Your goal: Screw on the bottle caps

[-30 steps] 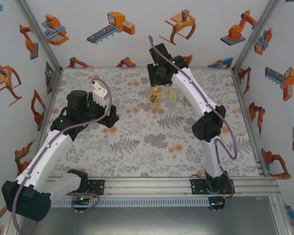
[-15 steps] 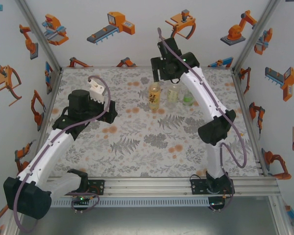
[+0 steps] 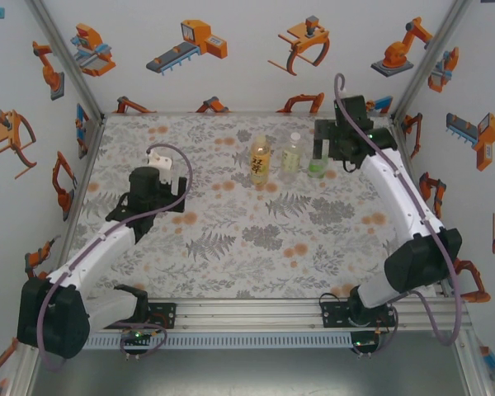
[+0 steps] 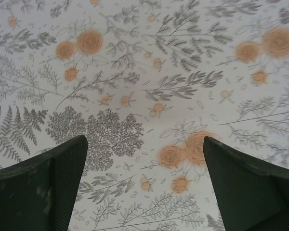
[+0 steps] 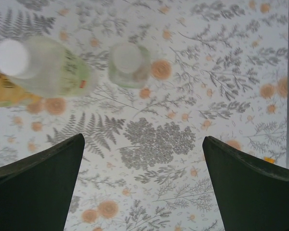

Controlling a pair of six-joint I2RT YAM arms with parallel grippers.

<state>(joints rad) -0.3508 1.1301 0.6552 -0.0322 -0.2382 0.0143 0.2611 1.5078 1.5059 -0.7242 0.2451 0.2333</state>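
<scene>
- Top view: three bottles stand in a row near the far edge of the table [image 3: 231, 247], right of its middle.
- The amber bottle [image 3: 261, 163] is on the left, with a yellow cap [image 3: 261, 142] on top.
- The pale bottle [image 3: 291, 157] stands just beside it, with a white cap [image 3: 294, 137] on top. At this size I cannot tell whether either cap is screwed tight.
- The green bottle [image 3: 317, 167] is last in the row. The wrist of the right arm [image 3: 396, 198] hangs just beside it and covers its top and upper part.
- The left arm [image 3: 99, 247] reaches over the left half of the table, well apart from the bottles. Its fingers show at the right of its wrist, spread apart.
- Left wrist view: the left gripper [image 4: 144, 144] is spread wide and released. Nothing but the flowered table cover lies between its two dark fingers [image 4: 48, 187]. The lower parts of the fingers are cut off by the picture's edge.
- Right wrist view: the right gripper [image 5: 142, 142] is also spread wide and grasps nothing.
- Beyond its fingers, blurred and seen from above, is the pale bottle with its white cap.
- The green bottle is to the right of it. Its top is a pale round smear, too blurred to tell whether it is a cap.
- A strip of the amber bottle is cut off at the left edge.
</scene>
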